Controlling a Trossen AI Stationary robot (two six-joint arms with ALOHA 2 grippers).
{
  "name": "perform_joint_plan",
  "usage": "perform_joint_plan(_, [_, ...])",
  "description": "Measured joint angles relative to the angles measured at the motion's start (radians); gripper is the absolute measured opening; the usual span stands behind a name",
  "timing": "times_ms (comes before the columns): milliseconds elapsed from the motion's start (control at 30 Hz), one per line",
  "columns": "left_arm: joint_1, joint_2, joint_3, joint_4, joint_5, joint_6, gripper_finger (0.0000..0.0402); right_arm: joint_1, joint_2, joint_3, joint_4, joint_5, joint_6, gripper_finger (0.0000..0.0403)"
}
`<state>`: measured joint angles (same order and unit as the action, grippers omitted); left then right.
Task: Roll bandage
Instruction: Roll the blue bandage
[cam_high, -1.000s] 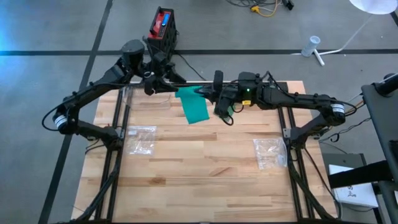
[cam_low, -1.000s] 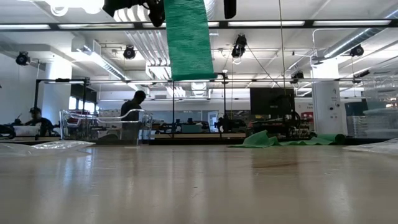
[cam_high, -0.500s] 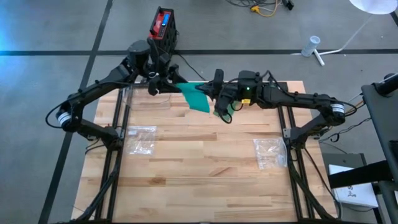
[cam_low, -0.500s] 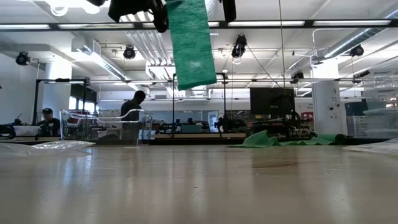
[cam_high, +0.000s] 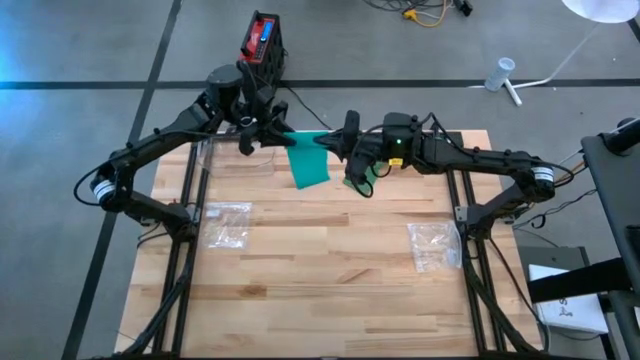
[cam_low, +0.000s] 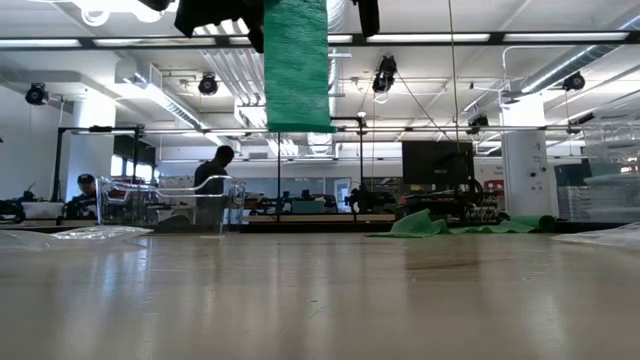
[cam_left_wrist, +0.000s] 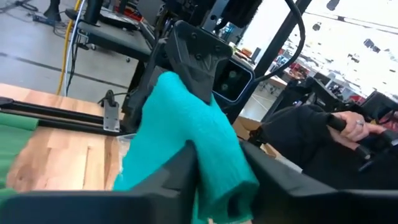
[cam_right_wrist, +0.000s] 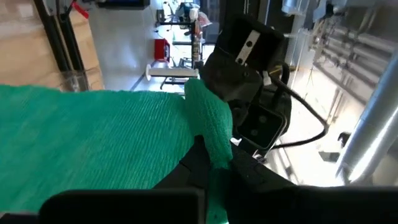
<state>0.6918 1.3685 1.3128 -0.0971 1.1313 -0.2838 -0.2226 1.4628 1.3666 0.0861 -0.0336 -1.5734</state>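
Note:
A green bandage (cam_high: 308, 163) hangs as a flat strip (cam_low: 295, 70) high above the far middle of the wooden table (cam_high: 320, 270), its lower end well clear of the tabletop. My left gripper (cam_high: 268, 136) stands level at the strip's upper left and is shut on it. My right gripper (cam_high: 336, 148) stands level at the upper right, also shut on it. The two grippers face each other, a short way apart. In the left wrist view the bandage (cam_left_wrist: 186, 124) runs from my fingers to the other gripper. My left gripper pinches the bandage's upper end (cam_left_wrist: 217, 155) between its two fingers, coming level from the table's left. The cloth is bunched there; how many layers, I cannot tell. The strip hangs below, lifted clear. My right gripper pinches the bunched upper edge (cam_right_wrist: 211, 134) of the bandage between its two fingers, coming level from the table's right. The cloth spreads out wide (cam_right_wrist: 93, 124) past the fingers. The strip hangs down, lifted clear of the table.
More green bandage (cam_low: 450, 225) lies heaped at the table's far right. Two clear plastic bags (cam_high: 228, 222) (cam_high: 435, 246) lie at the left and right. A clear container (cam_low: 170, 205) stands at the far left. A person sits beyond the table.
My left gripper has shut on the bandage's upper end beside my right gripper. The hanging strip swung aslant for a moment and now hangs straight down again, showing narrower from above.

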Motion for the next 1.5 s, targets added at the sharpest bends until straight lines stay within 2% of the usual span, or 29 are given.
perform_joint_plan(67, [0.000, 0.000, 0.000, -0.004, -0.003, 0.021, 0.0041, 0.000, 0.000, 0.000, 0.002, 0.001, 0.063, 0.0043])
perform_joint_plan(133, [0.003, -0.002, 0.000, -0.021, -0.024, 0.046, 0.0016, 0.000, -0.003, -0.001, 0.007, 0.005, 0.165, 0.0074])
perform_joint_plan(300, [0.019, -0.032, 0.000, -0.096, -0.073, 0.182, 0.0033, -0.001, -0.015, 0.017, -0.009, 0.007, 0.567, 0.0168])
perform_joint_plan(433, [0.020, -0.071, 0.000, -0.162, -0.229, 0.408, 0.0021, -0.014, -0.016, 0.042, -0.005, -0.031, 0.866, 0.0238])
perform_joint_plan(500, [0.015, -0.086, 0.000, -0.179, -0.308, 0.523, 0.0011, -0.023, -0.007, 0.060, 0.003, -0.070, 0.957, 0.0265])
perform_joint_plan(567, [0.009, -0.095, 0.000, -0.178, -0.378, 0.567, 0.0009, -0.034, 0.004, 0.070, 0.000, -0.090, 1.038, 0.0282])
perform_joint_plan(633, [0.001, -0.096, 0.000, -0.169, -0.405, 0.605, 0.0012, -0.047, 0.026, 0.083, 0.000, -0.096, 1.081, 0.0288])
perform_joint_plan(900, [-0.030, -0.101, 0.000, -0.226, -0.409, 0.773, 0.0013, -0.105, 0.090, 0.135, -0.066, -0.098, 1.048, 0.0249])
perform_joint_plan(1067, [-0.030, -0.111, 0.000, -0.241, -0.415, 0.810, 0.0013, -0.127, 0.104, 0.167, -0.143, -0.103, 1.022, 0.0210])
perform_joint_plan(1500, [-0.030, -0.117, 0.000, -0.274, -0.422, 0.852, 0.0013, -0.134, 0.095, 0.178, -0.195, -0.100, 0.971, 0.0098])
